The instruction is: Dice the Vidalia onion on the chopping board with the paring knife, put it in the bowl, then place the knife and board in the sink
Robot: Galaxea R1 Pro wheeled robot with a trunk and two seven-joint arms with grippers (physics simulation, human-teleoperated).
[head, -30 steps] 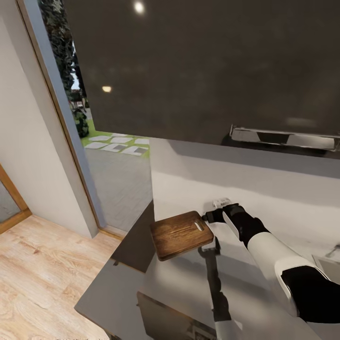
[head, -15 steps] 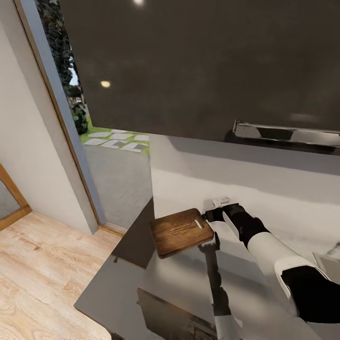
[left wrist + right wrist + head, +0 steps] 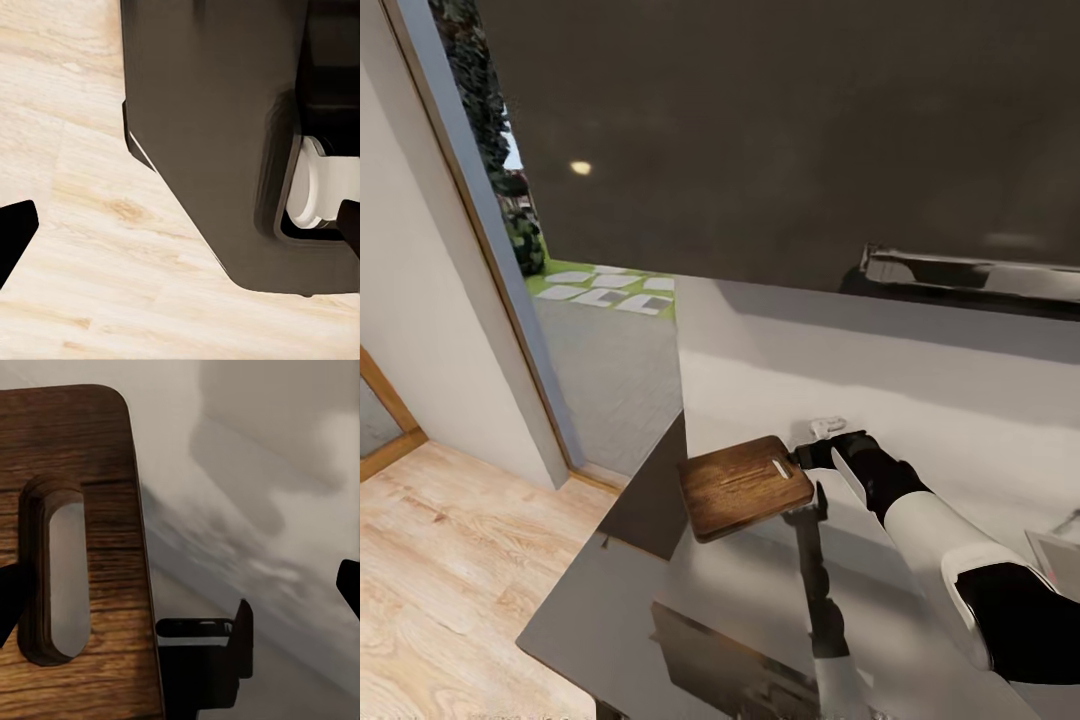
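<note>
The brown wooden chopping board is at the left end of the grey glossy countertop, slot-shaped handle hole toward my right arm. My right gripper stands open at the board's handle end. In the right wrist view the chopping board sits under one fingertip while the other fingertip is well off it. My left gripper is open and holds nothing, hanging over the wooden floor beside my dark base. A corner of the sink shows at the right edge. Onion, knife and bowl are out of view.
A dark wall cabinet with a chrome handle hangs over the counter. A small white part of my own wrist sits just behind my right gripper. To the left the counter ends at a doorway, with light wooden floor below.
The whole picture has slid upward a little, so the camera moved. The board now sits slightly closer to my right gripper. Neither gripper has opened or shut.
</note>
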